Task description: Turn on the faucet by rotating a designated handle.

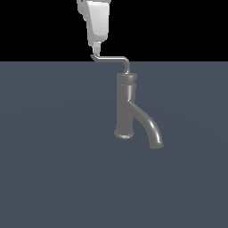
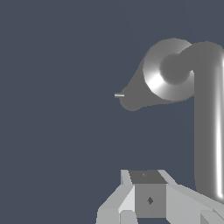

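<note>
Overhead, the gripper [image 1: 95, 48] hangs at the top of the exterior view, its pale body pointing straight down and its tip meeting the upturned end of the handle [image 1: 111, 58]. Whether the fingers are spread or pinched on that tip cannot be told: the exterior view shows only one narrow tip, and the wrist view shows the gripper [image 2: 148, 177] as a grey block with sloping pale sides, no gap visible.

The handle is a thin rod running level from the gripper toward the exterior view's right, then bending down into the rounded cap of the faucet [image 1: 125, 107]. The faucet stands upright on the dark blue-grey surface [image 1: 53, 178], near the middle of the exterior view, flared base down. Its thick spout [image 1: 149, 124] leaves the body partway up and curves downward to the exterior view's right, ending in an open mouth just above the surface.

From the wrist view the faucet [image 2: 168, 72] is seen from above, cap bright and round, and the handle [image 2: 208, 118] crosses as a wide grey bar with a white glint.
</note>
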`<state>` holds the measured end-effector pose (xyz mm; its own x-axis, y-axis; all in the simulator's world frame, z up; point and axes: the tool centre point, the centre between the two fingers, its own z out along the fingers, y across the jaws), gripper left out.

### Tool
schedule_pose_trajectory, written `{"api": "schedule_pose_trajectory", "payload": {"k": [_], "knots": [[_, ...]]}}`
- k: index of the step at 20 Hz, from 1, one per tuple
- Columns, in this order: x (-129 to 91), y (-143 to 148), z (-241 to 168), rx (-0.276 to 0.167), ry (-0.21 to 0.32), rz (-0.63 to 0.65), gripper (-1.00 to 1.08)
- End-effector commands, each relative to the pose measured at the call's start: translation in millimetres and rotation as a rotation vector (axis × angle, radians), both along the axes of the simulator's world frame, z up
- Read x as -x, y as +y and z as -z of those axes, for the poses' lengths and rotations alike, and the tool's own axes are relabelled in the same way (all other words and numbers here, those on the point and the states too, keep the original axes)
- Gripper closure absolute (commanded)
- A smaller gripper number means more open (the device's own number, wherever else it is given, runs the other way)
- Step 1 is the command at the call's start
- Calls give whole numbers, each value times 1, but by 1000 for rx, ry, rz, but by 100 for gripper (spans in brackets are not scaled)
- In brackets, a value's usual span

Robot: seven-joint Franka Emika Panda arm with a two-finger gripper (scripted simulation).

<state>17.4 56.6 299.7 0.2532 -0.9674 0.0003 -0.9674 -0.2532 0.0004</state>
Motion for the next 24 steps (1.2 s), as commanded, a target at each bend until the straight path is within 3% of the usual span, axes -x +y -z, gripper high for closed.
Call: {"api": "schedule_pose_trajectory", "payload": {"k": [1,24], "knots": [[3,-1,0,0,0,0,108],[71,-14,0,0,0,1,108]]}}
